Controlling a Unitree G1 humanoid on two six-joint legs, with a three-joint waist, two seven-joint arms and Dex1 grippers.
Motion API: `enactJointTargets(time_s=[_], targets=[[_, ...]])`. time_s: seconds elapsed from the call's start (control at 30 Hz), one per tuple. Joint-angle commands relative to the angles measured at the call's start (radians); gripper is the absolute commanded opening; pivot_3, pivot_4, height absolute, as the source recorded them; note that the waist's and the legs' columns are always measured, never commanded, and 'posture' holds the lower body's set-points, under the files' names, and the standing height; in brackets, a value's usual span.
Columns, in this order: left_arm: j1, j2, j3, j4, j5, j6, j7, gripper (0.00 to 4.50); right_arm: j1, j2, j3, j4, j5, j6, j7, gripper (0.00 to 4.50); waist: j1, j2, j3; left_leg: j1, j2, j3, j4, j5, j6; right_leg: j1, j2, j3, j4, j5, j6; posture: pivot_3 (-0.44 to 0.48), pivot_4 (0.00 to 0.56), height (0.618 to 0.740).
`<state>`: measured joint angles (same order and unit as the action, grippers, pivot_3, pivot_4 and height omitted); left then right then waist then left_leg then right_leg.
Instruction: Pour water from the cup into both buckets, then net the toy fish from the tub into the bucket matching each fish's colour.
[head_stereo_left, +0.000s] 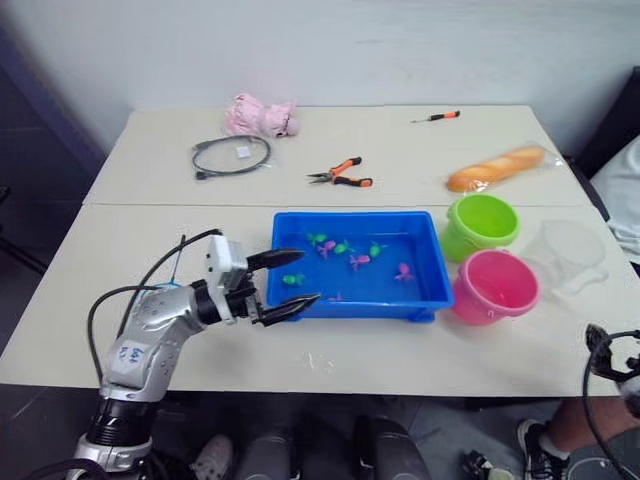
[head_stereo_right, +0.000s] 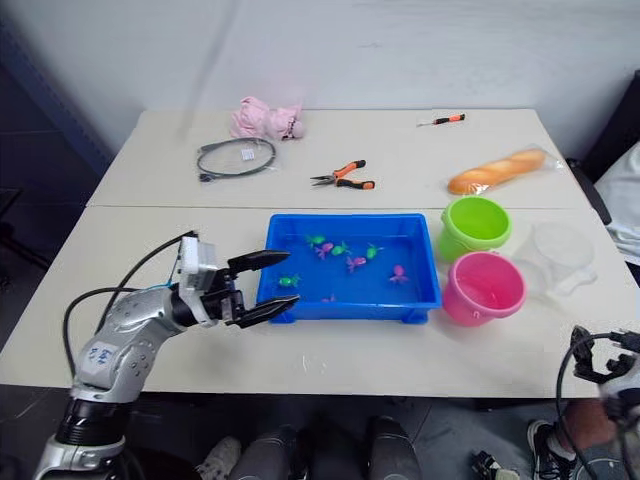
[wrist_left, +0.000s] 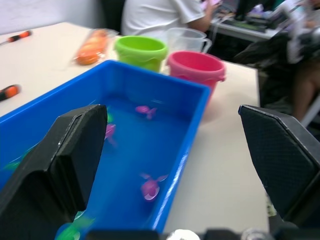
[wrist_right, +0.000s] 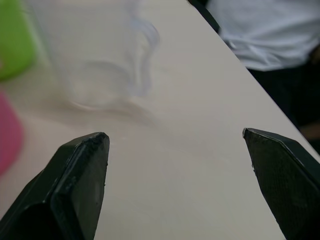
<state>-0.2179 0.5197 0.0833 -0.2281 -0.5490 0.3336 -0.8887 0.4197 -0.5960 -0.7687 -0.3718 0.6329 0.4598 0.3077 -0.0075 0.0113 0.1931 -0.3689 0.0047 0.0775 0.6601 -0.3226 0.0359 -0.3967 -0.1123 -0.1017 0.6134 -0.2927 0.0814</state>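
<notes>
While left gripper (head_stereo_left: 296, 278) hangs fingers spread at the near-left corner of the blue tub (head_stereo_left: 420, 296), pink and green toy fish (head_stereo_left: 357, 261) float inside, green bucket (head_stereo_left: 482, 224), pink bucket (head_stereo_left: 495, 287) and clear cup (head_stereo_left: 570, 253) stand right, right gripper (wrist_right: 175, 165) fingers apart over bare table (wrist_right: 200, 150) near cup.

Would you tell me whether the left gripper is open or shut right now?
Open: the left gripper has its two black fingers spread wide apart at the blue tub's near corner, holding nothing.
</notes>
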Motion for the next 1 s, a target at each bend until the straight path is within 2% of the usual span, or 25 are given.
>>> enactJointTargets(time_s=[0.03, 0.1, 0.17, 0.27, 0.37, 0.47, 0.57, 0.63, 0.73, 0.8, 0.93, 1.0], targets=[[0.062, 0.088, 0.125, -0.009, -0.008, 0.038, 0.026, 4.50, 0.127, -0.111, -0.081, -0.194, 0.085, -0.051, 0.327, 4.46, 0.002, 0.000, 0.000, 0.000, 0.001, 0.000, 0.000, 0.000, -0.001, 0.000, 0.001, 0.000, 0.000, 0.000, 0.000, 0.000, 0.150, 0.740], [0.093, 0.125, 0.179, 0.009, 0.001, 0.043, 0.046, 4.50, 0.120, -0.116, -0.089, -0.231, 0.106, -0.127, 0.414, 4.46, 0.009, -0.003, 0.001, 0.001, 0.003, -0.001, -0.001, -0.001, -0.002, 0.000, 0.003, -0.001, -0.001, -0.001, -0.001, 0.000, 0.150, 0.740], [0.126, 0.134, 0.238, 0.026, 0.030, 0.039, 0.117, 4.50, 0.068, -0.082, -0.076, -0.261, 0.146, -0.192, 0.437, 4.46, 0.012, -0.008, 0.001, 0.000, 0.005, -0.002, -0.001, -0.001, -0.004, 0.000, 0.004, -0.002, -0.002, -0.001, -0.002, 0.000, 0.150, 0.740], [0.215, 0.120, 0.349, 0.026, 0.040, 0.022, 0.192, 4.50, 0.066, -0.095, 0.022, -0.306, 0.080, -0.263, 0.554, 4.46, 0.019, -0.009, 0.002, -0.001, 0.004, -0.003, 0.000, -0.002, -0.002, 0.000, 0.002, -0.002, -0.004, -0.001, -0.002, 0.000, 0.150, 0.740], [0.330, 0.055, 0.496, 0.029, 0.079, -0.073, 0.304, 4.50, -0.036, -0.052, 0.178, -0.257, 0.104, -0.345, 0.661, 4.46, 0.014, -0.012, 0.003, -0.001, 0.005, -0.003, -0.001, -0.005, -0.005, 0.000, 0.002, -0.002, -0.006, -0.001, -0.002, 0.000, 0.150, 0.740], [0.505, -0.014, 0.647, 0.063, 0.085, -0.054, 0.397, 4.50, -0.161, -0.036, 0.357, -0.096, -0.033, -0.506, 0.798, 4.46, 0.004, -0.015, 0.004, -0.001, 0.005, -0.002, 0.000, -0.005, -0.006, 0.001, 0.002, -0.002, -0.009, -0.001, -0.002, 0.000, 0.150, 0.740], [0.576, -0.041, 0.713, 0.077, 0.074, -0.045, 0.441, 4.50, -0.222, -0.034, 0.417, -0.034, -0.061, -0.554, 0.834, 4.46, 0.009, -0.016, 0.004, -0.001, 0.005, -0.002, 0.001, -0.007, -0.005, 0.001, 0.002, -0.003, -0.010, -0.001, -0.002, 0.000, 0.150, 0.740], [0.581, -0.042, 0.722, 0.065, 0.066, -0.009, 0.478, 4.50, -0.255, -0.041, 0.445, -0.020, -0.063, -0.565, 0.849, 4.46, 0.031, -0.016, 0.004, -0.002, 0.005, -0.002, 0.001, -0.008, -0.005, 0.001, 0.001, -0.004, -0.010, -0.001, -0.002, 0.000, 0.150, 0.740], [0.513, -0.008, 0.676, 0.010, 0.024, 0.080, 0.492, 4.50, -0.278, -0.052, 0.475, -0.029, -0.067, -0.561, 0.858, 4.46, 0.054, -0.015, 0.004, -0.002, 0.005, -0.003, 0.002, -0.012, -0.005, 0.002, -0.001, -0.006, -0.011, -0.002, -0.003, 0.000, 0.150, 0.740], [0.423, 0.027, 0.611, -0.044, 0.009, 0.177, 0.530, 4.50, -0.286, -0.066, 0.487, -0.044, -0.062, -0.537, 0.851, 4.46, 0.064, -0.015, 0.004, -0.002, 0.005, -0.003, 0.002, -0.011, -0.005, 0.003, -0.002, -0.007, -0.010, -0.001, -0.003, 0.000, 0.150, 0.740], [0.200, 0.096, 0.467, -0.105, 0.005, 0.549, 0.695, 4.50, -0.308, -0.091, 0.479, -0.057, -0.039, -0.498, 0.828, 4.46, 0.058, -0.015, 0.004, -0.002, 0.005, -0.002, 0.002, -0.009, -0.006, 0.004, -0.003, -0.007, -0.009, -0.001, -0.002, 0.000, 0.150, 0.740], [0.063, 0.096, 0.417, -0.045, -0.007, 0.687, 0.734, 4.50, -0.319, -0.100, 0.487, -0.085, -0.023, -0.465, 0.814, 4.46, 0.048, -0.015, 0.004, -0.002, 0.005, -0.002, 0.002, -0.007, -0.011, 0.003, -0.003, -0.007, -0.007, -0.001, -0.002, 0.000, 0.150, 0.740]])
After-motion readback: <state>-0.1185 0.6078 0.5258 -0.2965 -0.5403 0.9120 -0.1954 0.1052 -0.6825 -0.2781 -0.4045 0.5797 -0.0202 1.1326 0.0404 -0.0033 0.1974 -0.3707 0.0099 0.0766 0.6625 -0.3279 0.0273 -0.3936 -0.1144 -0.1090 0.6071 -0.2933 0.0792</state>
